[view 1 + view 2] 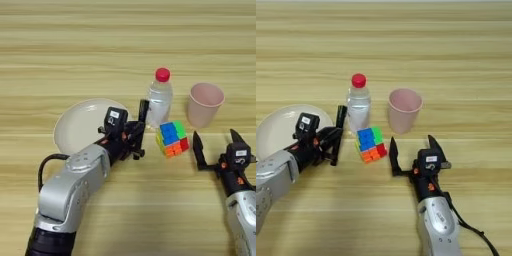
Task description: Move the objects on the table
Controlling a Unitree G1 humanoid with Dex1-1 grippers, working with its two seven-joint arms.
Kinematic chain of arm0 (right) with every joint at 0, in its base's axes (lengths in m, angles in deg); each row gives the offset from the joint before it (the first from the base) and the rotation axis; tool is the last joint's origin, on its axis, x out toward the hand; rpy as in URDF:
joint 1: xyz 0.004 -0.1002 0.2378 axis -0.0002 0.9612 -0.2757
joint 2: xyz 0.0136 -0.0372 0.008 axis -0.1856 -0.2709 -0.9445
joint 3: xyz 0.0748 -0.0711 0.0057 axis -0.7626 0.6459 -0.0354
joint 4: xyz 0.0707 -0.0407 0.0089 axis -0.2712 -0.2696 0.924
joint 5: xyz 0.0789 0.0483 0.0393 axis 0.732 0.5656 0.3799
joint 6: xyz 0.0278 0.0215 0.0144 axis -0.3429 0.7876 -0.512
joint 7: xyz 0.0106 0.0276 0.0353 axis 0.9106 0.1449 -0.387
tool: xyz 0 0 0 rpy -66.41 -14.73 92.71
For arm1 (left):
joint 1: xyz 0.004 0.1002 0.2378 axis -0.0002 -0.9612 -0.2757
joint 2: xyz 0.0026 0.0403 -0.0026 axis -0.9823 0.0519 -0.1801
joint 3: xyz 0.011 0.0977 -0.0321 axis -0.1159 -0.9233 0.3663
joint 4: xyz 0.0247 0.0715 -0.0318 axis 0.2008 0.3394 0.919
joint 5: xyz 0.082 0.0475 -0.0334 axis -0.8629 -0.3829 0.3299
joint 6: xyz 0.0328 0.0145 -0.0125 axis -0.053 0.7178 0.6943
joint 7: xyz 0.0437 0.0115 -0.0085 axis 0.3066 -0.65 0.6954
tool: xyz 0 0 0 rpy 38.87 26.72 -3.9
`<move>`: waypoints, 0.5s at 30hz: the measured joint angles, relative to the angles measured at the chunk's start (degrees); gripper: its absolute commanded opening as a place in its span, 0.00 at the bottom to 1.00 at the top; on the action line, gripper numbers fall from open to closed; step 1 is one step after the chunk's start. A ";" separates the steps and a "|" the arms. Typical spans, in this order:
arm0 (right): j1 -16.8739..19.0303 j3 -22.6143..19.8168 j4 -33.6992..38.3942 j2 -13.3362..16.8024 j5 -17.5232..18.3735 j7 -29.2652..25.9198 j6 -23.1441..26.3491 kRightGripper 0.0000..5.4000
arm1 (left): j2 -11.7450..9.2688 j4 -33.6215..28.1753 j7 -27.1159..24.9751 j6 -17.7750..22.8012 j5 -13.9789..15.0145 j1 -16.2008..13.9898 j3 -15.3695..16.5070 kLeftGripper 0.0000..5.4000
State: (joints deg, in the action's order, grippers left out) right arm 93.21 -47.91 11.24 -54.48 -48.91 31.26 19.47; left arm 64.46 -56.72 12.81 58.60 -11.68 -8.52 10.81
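A clear bottle with a red cap (160, 100) stands upright mid-table, and a pink cup (205, 104) stands upright to its right. The multicoloured puzzle cube (172, 138) lies just in front of the bottle. My left gripper (136, 136) is at the plate's right edge, left of the cube, shut on the slim black marker pen (339, 131). The pen stands nearly upright, with its top close beside the bottle. My right gripper (216, 145) rests open on the table, right of the cube and in front of the cup, holding nothing.
A round cream plate (82, 125) lies at the left, partly under my left forearm. The wood-grain table (125, 45) stretches bare behind the objects.
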 measured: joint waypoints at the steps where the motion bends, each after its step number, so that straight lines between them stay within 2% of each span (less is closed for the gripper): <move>1: 0.01 0.00 0.02 -0.10 0.00 0.02 0.00 1.00 | 0.05 0.21 0.09 -0.16 -0.05 0.09 -0.05 0.17; 15: 0.50 0.07 0.46 -0.67 -0.15 0.26 0.00 1.00 | -0.15 0.49 0.18 -0.48 -0.07 0.27 -0.13 0.17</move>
State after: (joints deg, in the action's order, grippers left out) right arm 93.71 -47.84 11.70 -55.15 -49.06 31.52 19.47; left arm 64.31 -56.23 13.00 58.12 -11.74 -8.25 10.67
